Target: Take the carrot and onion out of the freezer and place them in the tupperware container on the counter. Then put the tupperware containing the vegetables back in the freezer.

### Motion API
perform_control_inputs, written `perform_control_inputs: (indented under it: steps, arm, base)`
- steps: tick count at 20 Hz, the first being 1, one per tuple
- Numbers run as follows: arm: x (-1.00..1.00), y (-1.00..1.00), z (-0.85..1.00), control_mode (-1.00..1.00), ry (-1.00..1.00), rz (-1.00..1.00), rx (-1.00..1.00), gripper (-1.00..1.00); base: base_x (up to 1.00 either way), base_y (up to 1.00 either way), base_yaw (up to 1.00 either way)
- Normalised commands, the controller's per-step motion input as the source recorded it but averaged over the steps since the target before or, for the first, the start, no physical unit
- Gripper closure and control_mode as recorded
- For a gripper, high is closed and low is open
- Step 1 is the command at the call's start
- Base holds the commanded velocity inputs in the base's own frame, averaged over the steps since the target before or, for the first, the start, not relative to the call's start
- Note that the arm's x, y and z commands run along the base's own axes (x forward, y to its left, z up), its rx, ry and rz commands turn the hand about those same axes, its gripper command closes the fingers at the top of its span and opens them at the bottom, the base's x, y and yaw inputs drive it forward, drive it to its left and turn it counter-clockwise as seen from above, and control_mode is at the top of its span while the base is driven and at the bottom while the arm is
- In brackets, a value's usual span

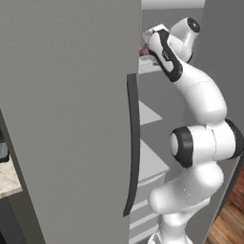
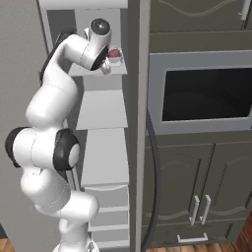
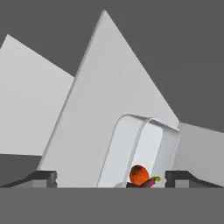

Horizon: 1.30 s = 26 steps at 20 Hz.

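From where I sat, the worry was the withdrawal. The gripper [image 3: 111, 177] stood with its jaws spread wide, one fingertip [image 3: 43, 177] off to one side and the other just beside the tub's wall, and I judged that pulling the hand back at a slant could catch that wall and drag the tupperware container [image 3: 146, 151] along the shelf, or tip it off the front edge. The tub looked light, so a small nudge would have been enough. The gripper held nothing; whether the near finger touched the tub's wall I could not tell.

Just beyond the fingers, the tub rested on a pale upper shelf [image 2: 120, 70] inside the freezer [image 1: 71, 119]. The carrot [image 3: 138, 174] lay in its near end, bright orange, with the onion [image 3: 147, 183] dark beside it and mostly cut off at the bottom of the hand view.

In the right base view the onion [image 2: 114, 53] showed as a small dark red spot on that shelf, right by the hand. A second risk, I thought, was the arm's elbow brushing the open door on the way out.
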Motion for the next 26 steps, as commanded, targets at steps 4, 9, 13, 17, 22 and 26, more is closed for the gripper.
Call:
perform_control_inputs:
  steps: [4,9,13,17,22,26]
  arm:
    - [-1.00,0.22,0.23,-1.00,-0.28,0.00,-0.07,-1.00]
    - [-1.00,0.11,0.61,-1.00,-0.18,0.00,-0.07,-1.00]
    - [-1.00,0.00,0.66,-1.00,-0.03,0.00,-0.09,-1.00]
    - [-1.00,0.00,0.43,-1.00,0.01,0.00,-0.14,-1.00]
    - [-1.00,0.00,0.06,-1.00,0.02,0.00,-0.19,-1.00]
    - [-1.00,0.00,0.00,-1.00,0.00,0.00,-0.14,-1.00]
  base:
    - [0.00,0.00,0.00]
    - [0.00,0.00,0.00]
    - [0.00,0.00,0.00]
    - [0.00,0.00,0.00]
    - [0.00,0.00,0.00]
    - [0.00,0.00,0.00]
